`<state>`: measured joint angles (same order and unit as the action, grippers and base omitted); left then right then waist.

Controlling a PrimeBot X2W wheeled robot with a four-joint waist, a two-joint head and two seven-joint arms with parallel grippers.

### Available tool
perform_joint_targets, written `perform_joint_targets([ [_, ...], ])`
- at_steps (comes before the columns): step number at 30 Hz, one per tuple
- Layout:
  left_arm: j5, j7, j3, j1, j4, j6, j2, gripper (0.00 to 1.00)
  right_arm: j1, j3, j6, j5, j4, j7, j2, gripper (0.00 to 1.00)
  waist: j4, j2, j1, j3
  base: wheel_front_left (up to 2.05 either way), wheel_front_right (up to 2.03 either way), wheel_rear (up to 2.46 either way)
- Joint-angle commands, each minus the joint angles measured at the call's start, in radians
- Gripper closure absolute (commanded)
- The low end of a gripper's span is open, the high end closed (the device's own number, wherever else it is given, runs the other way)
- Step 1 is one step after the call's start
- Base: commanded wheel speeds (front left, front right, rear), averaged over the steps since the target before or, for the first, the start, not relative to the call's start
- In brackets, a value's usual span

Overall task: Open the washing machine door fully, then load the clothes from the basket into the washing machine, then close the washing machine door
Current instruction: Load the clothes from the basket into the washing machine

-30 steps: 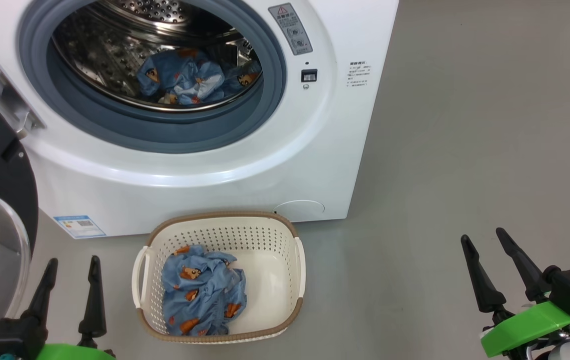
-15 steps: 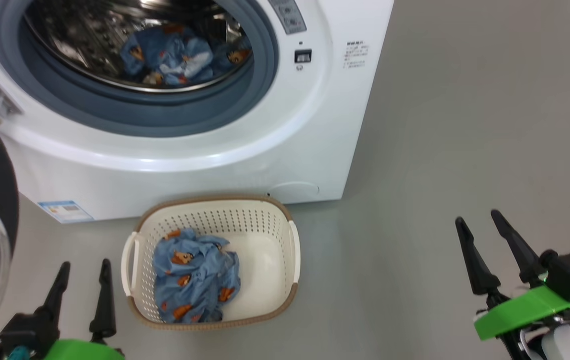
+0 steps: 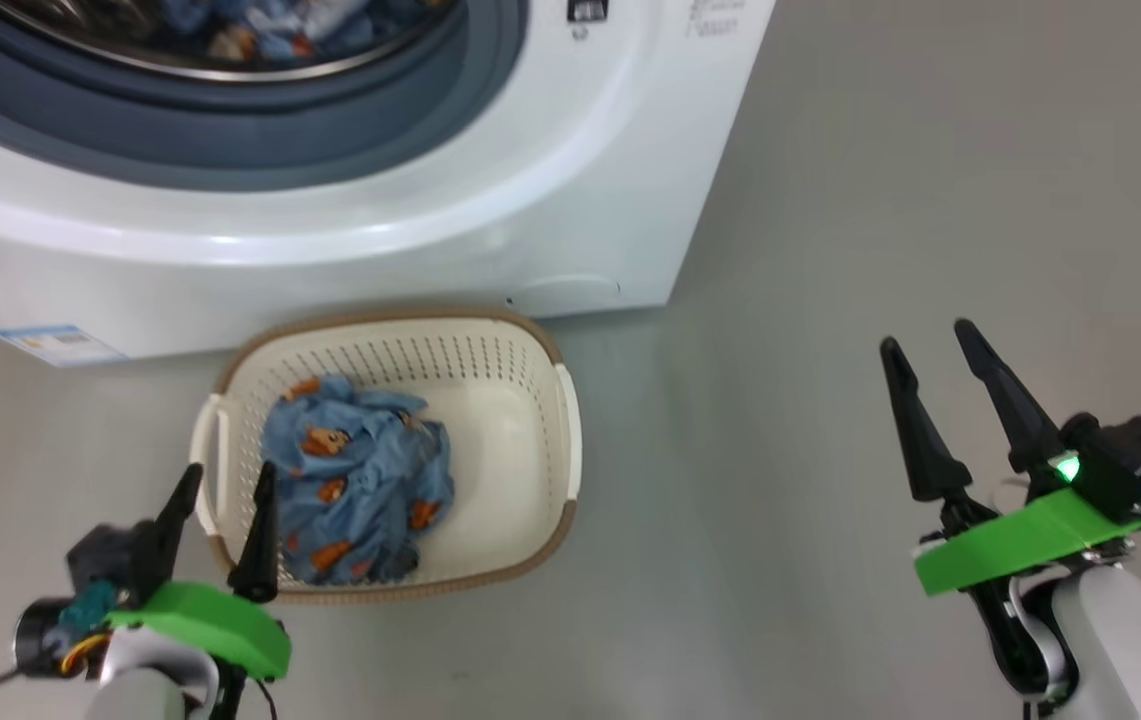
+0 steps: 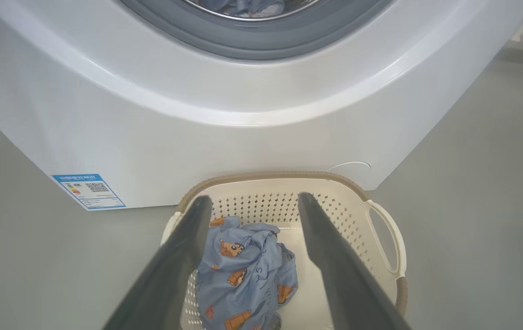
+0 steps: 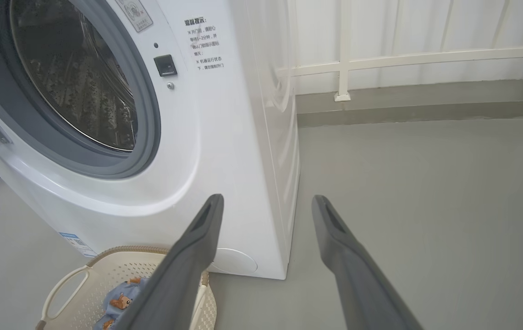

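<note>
The right gripper [image 5: 267, 198] hangs empty, fingers spread wide, over grey floor beside the washing machine [image 5: 224, 137] — the basket [image 5: 66, 286] of bear-print clothes [image 5: 117, 300] sits against its base.

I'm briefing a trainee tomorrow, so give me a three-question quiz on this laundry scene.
1. True or false: the basket is empty.
2. The left gripper and right gripper both stand: A open, B shut?
3. Fill in: blue clothes lie in the basket and in the ____.
Key: 1 false; 2 A; 3 washer.
</note>
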<state>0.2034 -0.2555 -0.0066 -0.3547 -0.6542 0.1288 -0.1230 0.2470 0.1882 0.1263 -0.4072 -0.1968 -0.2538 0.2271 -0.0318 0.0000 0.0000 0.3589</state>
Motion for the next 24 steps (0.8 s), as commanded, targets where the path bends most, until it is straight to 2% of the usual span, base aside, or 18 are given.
perform_joint_targets([
  [1,0.012,-0.006,0.018,-0.026,-0.007,0.002,-0.034,0.00,0.015,0.020,0.004,0.018,0.024,-0.008,0.005,0.00,-0.023,0.0000,0.0000,0.057,0.00,0.00,0.00],
  [17,0.089,-0.003,-0.220,-0.337,-0.409,0.002,-0.123,0.00,0.139,0.069,0.004,0.023,0.032,-0.008,-0.032,0.01,-0.097,0.0000,0.0000,0.264,0.00,0.00,0.00],
  [24,0.131,0.032,-0.313,-0.453,-0.531,0.002,-0.150,0.00,0.179,0.086,0.004,0.026,0.039,-0.008,-0.036,0.00,-0.123,0.0000,0.0000,0.344,0.00,0.00,0.00],
])
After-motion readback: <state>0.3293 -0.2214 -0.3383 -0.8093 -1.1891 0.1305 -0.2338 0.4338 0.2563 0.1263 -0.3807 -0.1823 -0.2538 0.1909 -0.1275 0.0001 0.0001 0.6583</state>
